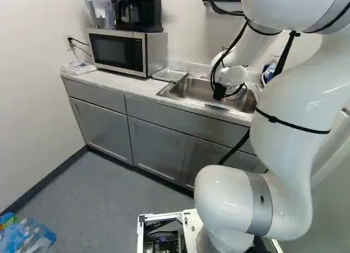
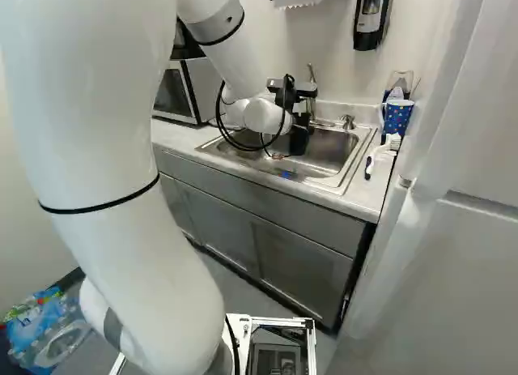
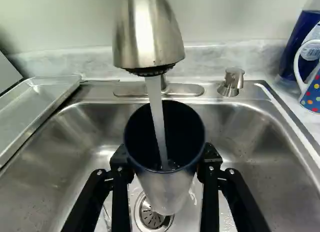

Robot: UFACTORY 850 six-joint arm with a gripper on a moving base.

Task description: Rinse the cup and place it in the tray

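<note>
Closest to the base cameras, the white arm [image 2: 89,132] rises thick and reaches over the sink [image 3: 260,147], its black hand [image 2: 299,137] inside the sink's outline. Both fingers are closed on the cup [image 3: 167,192] from opposite sides, pinching it below its dark rim. Mouth upward, the cup sits under the faucet [image 3: 147,34], and a stream of water runs into it. Only a short gap parts the spout from the cup's mouth, so upward room is tight; to either side, the fingers stand apart from the basin walls. Beyond the cup's base shows the drain [image 3: 151,216].

Alongside the sink's rim lies the shallow metal tray [image 3: 37,104], its long edge near the basin, between the sink and the microwave [image 1: 117,51]. Behind the basin, the faucet's base and a metal knob [image 3: 232,80] take up the back ledge, with the wall just past them. At the sink's other side, a spotted mug [image 2: 397,117] stands close to the back corner and a brush [image 2: 381,155] lies on the worktop [image 2: 366,198]. Past the worktop's end, a tall white door [image 2: 461,253] bounds that side.
</note>
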